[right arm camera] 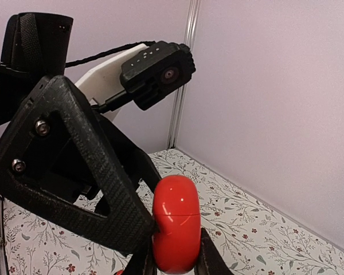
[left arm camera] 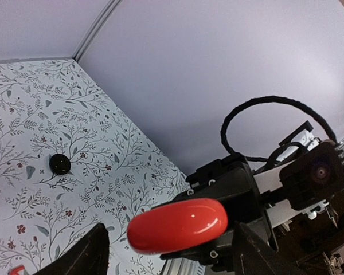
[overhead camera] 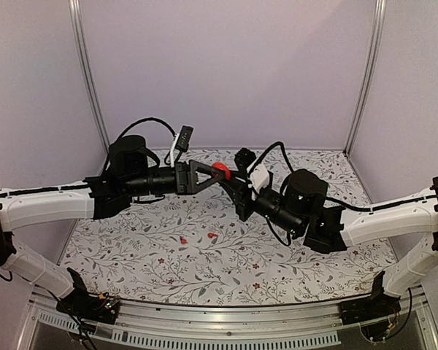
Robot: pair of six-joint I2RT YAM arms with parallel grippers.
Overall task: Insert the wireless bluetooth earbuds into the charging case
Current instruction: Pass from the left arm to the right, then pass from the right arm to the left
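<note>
Above the far middle of the surface [overhead camera: 131, 255], a red case [overhead camera: 220, 172] hangs in the air where the two arms meet, well clear of the flowered top. It is a rounded, coin-like shell, and its two halves meet in a thin seam that shows in the right wrist view [right arm camera: 175, 222].

The right fingers [right arm camera: 209, 262] are closed on the case. They pinch its lower part from both flat sides, so it stands on edge above them. The left fingers [left arm camera: 92, 255] reach in from the left and stand wide apart, one to each side of the case. In the left wrist view there is a clear gap between the left-hand finger and the near end of the red shell. In the right wrist view the tip of one big triangular left finger [right arm camera: 103, 189] lies right against the side of the case. Whether the other left finger touches it cannot be told.

Down on the surface, nearer the arm bases and well apart from the case, lies a red earbud [overhead camera: 183, 240]. Another red earbud [overhead camera: 212, 235] lies just to its right, with a small gap between them.

Well away from the far wall a small black round piece [left arm camera: 59, 164] rests on the surface. It is too small to tell what it is.
</note>
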